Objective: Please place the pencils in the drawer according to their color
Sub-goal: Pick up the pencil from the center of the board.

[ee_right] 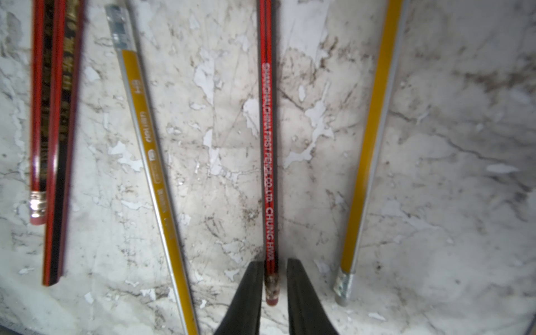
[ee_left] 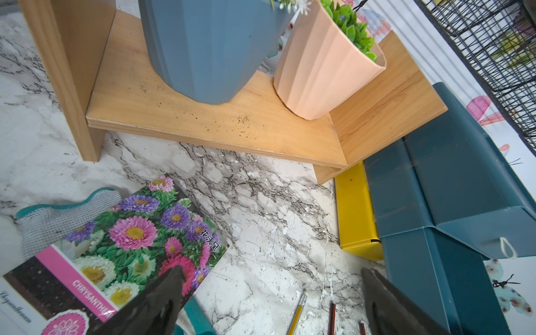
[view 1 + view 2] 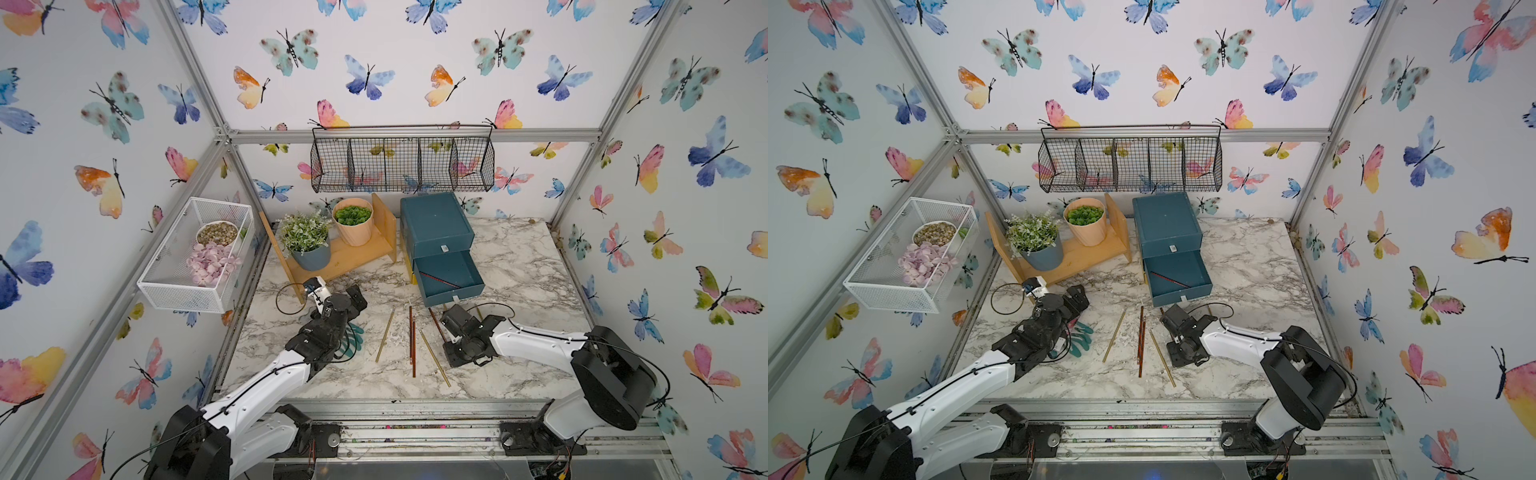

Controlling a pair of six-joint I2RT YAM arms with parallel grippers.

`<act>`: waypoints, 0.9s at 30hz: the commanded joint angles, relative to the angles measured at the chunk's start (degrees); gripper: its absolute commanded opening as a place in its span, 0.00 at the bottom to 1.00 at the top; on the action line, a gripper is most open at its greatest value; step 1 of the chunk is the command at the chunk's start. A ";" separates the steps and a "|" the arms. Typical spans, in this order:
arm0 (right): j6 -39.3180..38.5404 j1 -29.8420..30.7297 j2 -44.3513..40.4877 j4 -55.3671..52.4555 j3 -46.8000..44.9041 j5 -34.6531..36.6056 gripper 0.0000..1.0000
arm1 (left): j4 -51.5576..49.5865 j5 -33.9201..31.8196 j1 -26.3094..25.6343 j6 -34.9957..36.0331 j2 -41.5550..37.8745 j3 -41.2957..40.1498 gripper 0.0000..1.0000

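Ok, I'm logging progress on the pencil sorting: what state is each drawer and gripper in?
Top drawer: shut.
Bottom drawer: pulled open, one red-black pencil inside.
Left gripper: fingers wide open, empty.
Right gripper: fingers narrowly open, straddling the Chung Hwa red pencil at its eraser end.
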 commanded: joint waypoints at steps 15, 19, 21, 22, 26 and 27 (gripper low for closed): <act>-0.29 1.18 7.29 -3.31 -0.76 -0.26 0.10 | 0.33 1.94 0.65 0.02 -1.85 -0.43 0.98; -2.01 1.26 6.32 -3.55 -0.85 -0.18 0.03 | 0.46 2.01 0.74 -0.05 -1.69 -0.53 0.98; -2.75 1.27 5.27 -3.77 -0.68 -0.13 0.03 | 0.50 2.03 0.74 -0.15 -1.50 -0.48 0.98; -3.08 1.27 4.52 -3.46 -0.60 -0.54 0.03 | 0.50 2.10 0.74 -0.16 -1.33 -0.46 0.98; -3.86 1.27 2.01 -2.75 -0.35 -1.32 0.03 | 0.50 2.11 0.74 -0.33 -1.06 -0.42 0.98; -4.08 1.27 1.66 -3.11 -0.03 -1.11 0.03 | 0.51 2.19 0.74 -0.42 -1.14 -0.39 0.98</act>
